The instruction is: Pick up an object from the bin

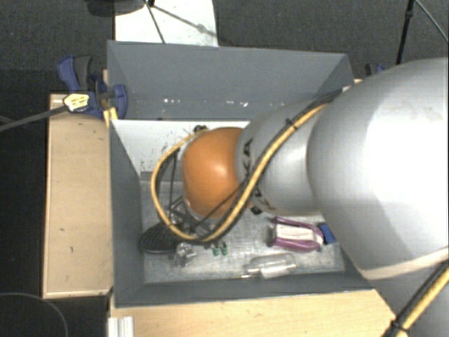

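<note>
My gripper (184, 251) reaches down under the arm's orange cover at the bin's front left, and little of it shows. A flat black oval thing (154, 240) lies just to its left, touching or nearly touching it. Small green bits (219, 249) lie on the floor just to its right. Further right a purple and white packet (295, 235) with a blue end lies flat. A clear plastic piece (271, 265) rests near the front wall.
The arm and its orange cover hide the middle and right of the bin. Yellow and black cables loop down the cover's left side to the wrist. The bin's left wall stands close to the black thing.
</note>
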Robot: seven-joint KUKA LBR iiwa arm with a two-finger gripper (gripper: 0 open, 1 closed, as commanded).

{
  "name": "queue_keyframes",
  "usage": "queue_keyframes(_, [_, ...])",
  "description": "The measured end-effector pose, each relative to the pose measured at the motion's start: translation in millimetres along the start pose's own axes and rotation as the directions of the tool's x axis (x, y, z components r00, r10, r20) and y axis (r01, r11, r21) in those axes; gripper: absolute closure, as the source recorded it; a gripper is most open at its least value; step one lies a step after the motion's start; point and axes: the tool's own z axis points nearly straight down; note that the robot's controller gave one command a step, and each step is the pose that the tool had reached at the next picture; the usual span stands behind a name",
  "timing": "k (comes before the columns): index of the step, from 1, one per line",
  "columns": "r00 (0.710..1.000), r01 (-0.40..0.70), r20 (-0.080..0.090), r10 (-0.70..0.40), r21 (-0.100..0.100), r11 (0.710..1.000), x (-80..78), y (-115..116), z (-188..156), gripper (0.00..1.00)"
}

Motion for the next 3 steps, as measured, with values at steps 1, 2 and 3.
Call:
queue_keyframes(1, [0.998, 0.065, 0.008, -0.065, 0.001, 0.998, -20.9, -14.0, -117.4, 1.00])
queue_keyframes(2, [0.942, 0.335, 0.004, -0.335, 0.005, 0.942, 24.0, -106.9, -186.5, 1.00])
queue_keyframes(3, [0.854, 0.520, 0.005, -0.520, 0.003, 0.854, 32.8, -77.6, -232.1, 1.00])
